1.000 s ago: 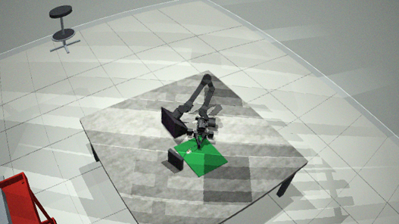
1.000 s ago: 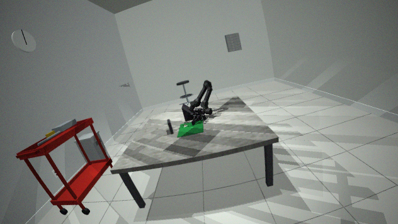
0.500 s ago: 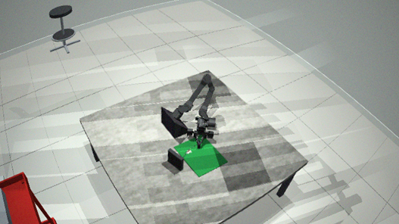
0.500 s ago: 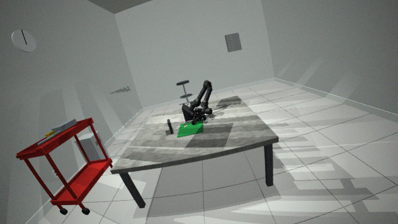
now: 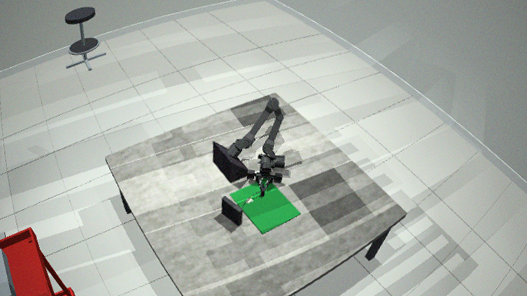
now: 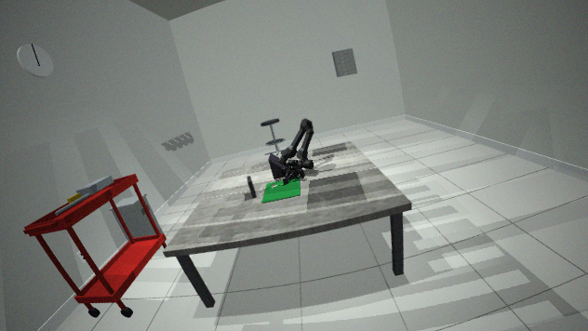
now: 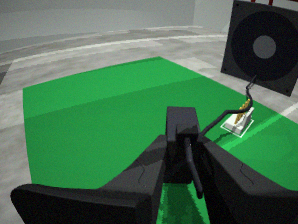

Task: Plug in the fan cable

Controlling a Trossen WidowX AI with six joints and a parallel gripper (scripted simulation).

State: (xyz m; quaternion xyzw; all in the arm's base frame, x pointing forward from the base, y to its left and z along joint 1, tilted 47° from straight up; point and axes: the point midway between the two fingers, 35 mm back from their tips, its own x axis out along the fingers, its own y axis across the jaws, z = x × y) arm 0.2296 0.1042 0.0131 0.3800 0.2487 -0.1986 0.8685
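The green board (image 5: 272, 216) (image 6: 281, 194) (image 7: 95, 130) lies flat on the table. My gripper (image 5: 263, 191) (image 6: 286, 181) (image 7: 181, 142) is shut on the black cable plug (image 7: 182, 120), which sits between the fingertips over the board. The white four-pin header (image 7: 239, 123) (image 5: 249, 201), with gold pins, is to the right of the plug in the wrist view, clearly apart from it. The black cable (image 7: 220, 119) runs from the plug past the header to the fan (image 5: 231, 211) (image 6: 251, 187) (image 7: 280, 42). The plug's underside and its height over the board are hard to tell.
The fan stands upright beside the board, on the header's side. A dark upright panel (image 5: 228, 162) (image 6: 276, 166) stands close to the arm. The table (image 5: 181, 201) (image 6: 219, 237) carries all of this. A red cart (image 6: 130, 260) and a stool (image 5: 80, 15) stand away from it.
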